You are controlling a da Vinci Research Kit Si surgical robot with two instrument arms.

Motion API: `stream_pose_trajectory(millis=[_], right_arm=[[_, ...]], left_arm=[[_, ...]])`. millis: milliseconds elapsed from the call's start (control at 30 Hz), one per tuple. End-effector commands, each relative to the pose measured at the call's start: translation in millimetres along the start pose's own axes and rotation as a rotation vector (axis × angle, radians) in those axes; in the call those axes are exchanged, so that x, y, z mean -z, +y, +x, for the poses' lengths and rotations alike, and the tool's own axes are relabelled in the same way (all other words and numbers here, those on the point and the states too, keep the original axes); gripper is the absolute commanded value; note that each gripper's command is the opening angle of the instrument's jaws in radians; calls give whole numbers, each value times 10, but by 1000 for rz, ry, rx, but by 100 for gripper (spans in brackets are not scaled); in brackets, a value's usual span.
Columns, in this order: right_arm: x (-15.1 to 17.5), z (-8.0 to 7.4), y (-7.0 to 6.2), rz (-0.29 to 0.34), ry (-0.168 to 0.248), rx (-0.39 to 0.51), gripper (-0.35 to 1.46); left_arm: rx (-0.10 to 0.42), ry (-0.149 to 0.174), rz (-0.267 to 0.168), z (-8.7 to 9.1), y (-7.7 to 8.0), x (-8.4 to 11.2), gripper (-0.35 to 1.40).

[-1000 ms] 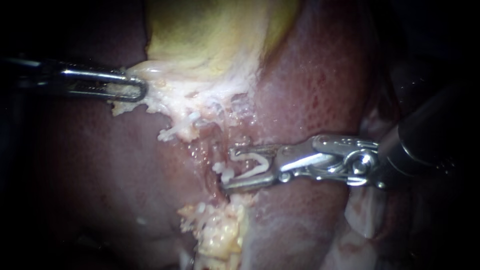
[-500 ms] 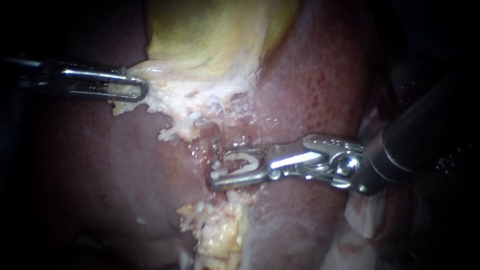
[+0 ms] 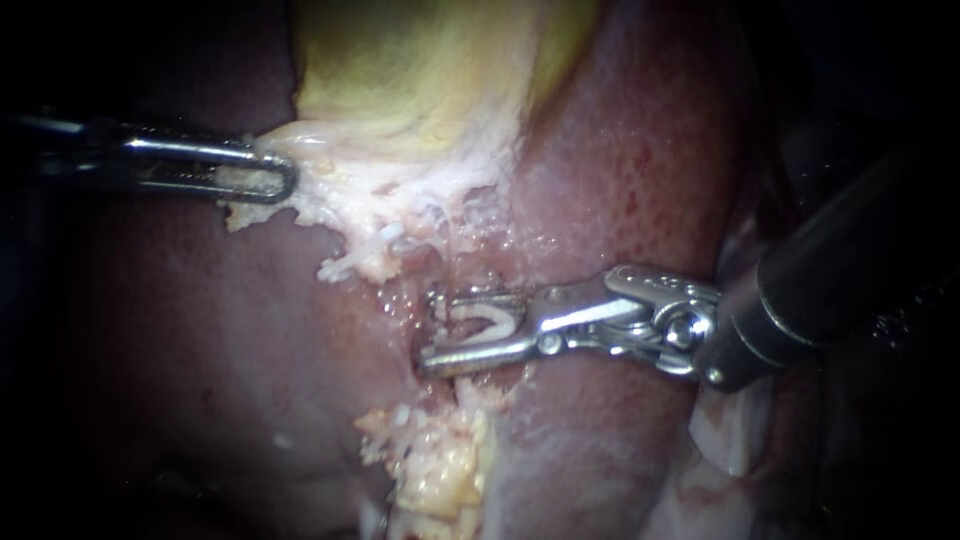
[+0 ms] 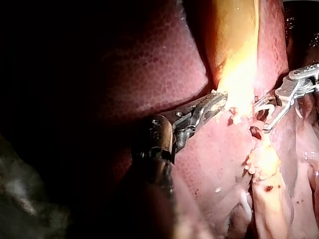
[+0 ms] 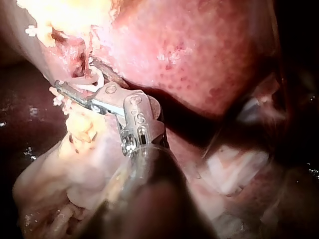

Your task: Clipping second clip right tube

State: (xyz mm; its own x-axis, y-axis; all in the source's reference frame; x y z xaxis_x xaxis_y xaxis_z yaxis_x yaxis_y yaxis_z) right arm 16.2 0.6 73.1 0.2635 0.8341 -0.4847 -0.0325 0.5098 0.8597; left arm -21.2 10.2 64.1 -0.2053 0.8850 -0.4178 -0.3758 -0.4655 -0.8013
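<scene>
**Right instrument holds a white clip in the pale tissue near the gallbladder**

The yellow gallbladder lies at the far centre of the scene, with red-brown liver spreading to its left and right.

The left instrument enters from the left. Its jaws are clamped on a pale flap at the gallbladder's near left edge, and the tissue fills the space between them.

The right instrument enters from the right on a dark shaft with a bright metal hinge. Its jaws reach the centre of the scene and stand a little apart, gripping a white U-shaped clip. The clip touches both jaws, and its open end points left.

The jaw tips sit in a wet groove of pale strands, just on the near side of the gallbladder's frayed edge. The right tube should lie among these strands, but it cannot be told apart from them.

A lumpy yellow-white mass of fat lies just near of the jaws.
</scene>
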Motion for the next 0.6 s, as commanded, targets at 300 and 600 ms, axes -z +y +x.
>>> stream_pose_trajectory(millis=[300, 600], right_arm=[[-1, 0, -3, 53, -16, 1, 48], [-3, -1, -7, 61, -7, -10, 48]], left_arm=[[0, 0, 0, 0, 0, 0, -35], [0, 0, 0, 0, 0, -1, -35]])
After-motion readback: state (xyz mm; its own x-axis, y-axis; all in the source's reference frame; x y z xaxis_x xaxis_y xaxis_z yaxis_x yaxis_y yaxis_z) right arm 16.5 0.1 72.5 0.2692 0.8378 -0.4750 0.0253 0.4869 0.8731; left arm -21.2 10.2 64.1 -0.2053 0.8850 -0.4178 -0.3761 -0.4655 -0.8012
